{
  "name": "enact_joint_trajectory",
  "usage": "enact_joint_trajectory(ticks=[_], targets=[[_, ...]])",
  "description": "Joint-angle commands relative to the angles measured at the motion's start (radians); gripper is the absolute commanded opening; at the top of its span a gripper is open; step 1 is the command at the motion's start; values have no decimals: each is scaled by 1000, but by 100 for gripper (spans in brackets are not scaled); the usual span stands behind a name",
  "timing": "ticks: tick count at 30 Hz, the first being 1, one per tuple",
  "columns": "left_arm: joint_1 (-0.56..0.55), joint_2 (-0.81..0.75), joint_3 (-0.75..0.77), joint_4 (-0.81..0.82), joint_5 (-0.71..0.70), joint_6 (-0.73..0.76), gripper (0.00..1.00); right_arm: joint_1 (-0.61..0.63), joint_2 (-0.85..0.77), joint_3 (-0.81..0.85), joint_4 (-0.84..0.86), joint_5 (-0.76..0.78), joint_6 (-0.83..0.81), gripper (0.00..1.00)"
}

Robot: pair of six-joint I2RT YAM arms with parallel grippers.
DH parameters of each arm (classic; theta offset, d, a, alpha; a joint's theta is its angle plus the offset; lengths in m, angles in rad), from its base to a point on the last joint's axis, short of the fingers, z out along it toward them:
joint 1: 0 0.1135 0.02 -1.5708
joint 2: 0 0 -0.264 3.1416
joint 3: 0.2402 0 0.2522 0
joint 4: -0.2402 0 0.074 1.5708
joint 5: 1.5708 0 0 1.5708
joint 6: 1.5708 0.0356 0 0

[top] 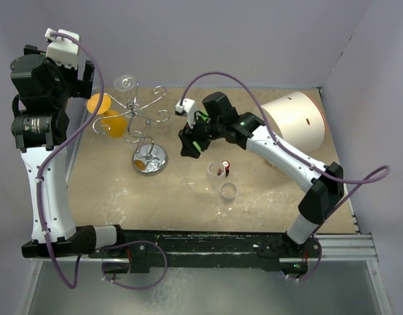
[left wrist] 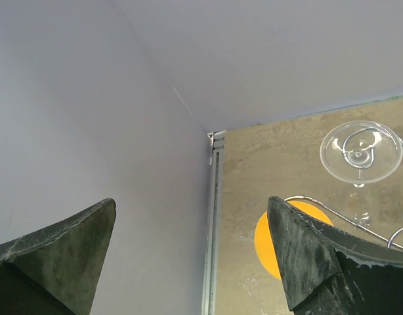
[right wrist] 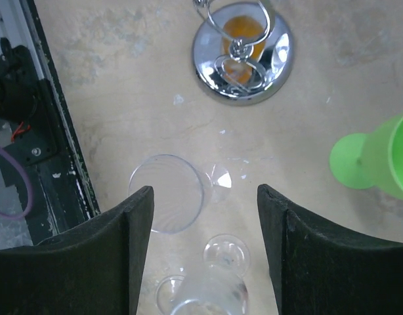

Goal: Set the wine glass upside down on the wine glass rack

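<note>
So we're at the pick-up stage, I'd say. The right gripper [right wrist: 205,190] hovers low over the table with its jaws spread and nothing in them. Right below sits a clear wine glass upright on its foot [right wrist: 167,193], with a second clear glass [right wrist: 211,289] just beside it, nearer the wrist. Neither is on the rack yet.

The silver wire rack with the shiny round disc base [top: 149,159] stands to the left of them, near but apart. It already carries two orange glasses [top: 115,123] and a clear glass hanging foot-up [left wrist: 360,152] (so free hooks are mostly on the right-hand side, as far as I can tell).

Next move, my guess: come down, close on one glass without knocking its neighbour, lift, flip it bowl-down and slide the stem into an empty curl.

The left gripper [left wrist: 191,203] is wide open, empty, parked high by the back corner. A green plastic goblet [right wrist: 375,157] lies close to the right arm, and a big white cylinder [top: 295,123] sits behind it. Both could get bumped on the swing.
</note>
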Motion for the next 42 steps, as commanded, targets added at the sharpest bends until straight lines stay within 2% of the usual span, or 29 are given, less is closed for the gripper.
enact_joint_trajectory(ticks=[1, 11, 20, 30, 37, 39, 42], targets=[[10, -6, 20, 42, 9, -19, 99, 38, -1, -30, 74, 69, 59, 66], [10, -14, 15, 39, 9, -17, 99, 77, 27, -45, 64, 198, 62, 50], [18, -10, 15, 46, -4, -13, 99, 89, 47, -29, 9, 208, 42, 34], [23, -13, 7, 52, -13, -9, 99, 92, 41, -31, -22, 234, 37, 25], [23, -6, 9, 52, -8, -9, 99, 92, 38, -25, -57, 230, 34, 9], [23, -6, 9, 51, -7, -14, 99, 92, 38, -7, -68, 186, 28, 4], [23, -4, 12, 53, -8, -19, 99, 90, 29, 27, -79, 187, 9, 0]])
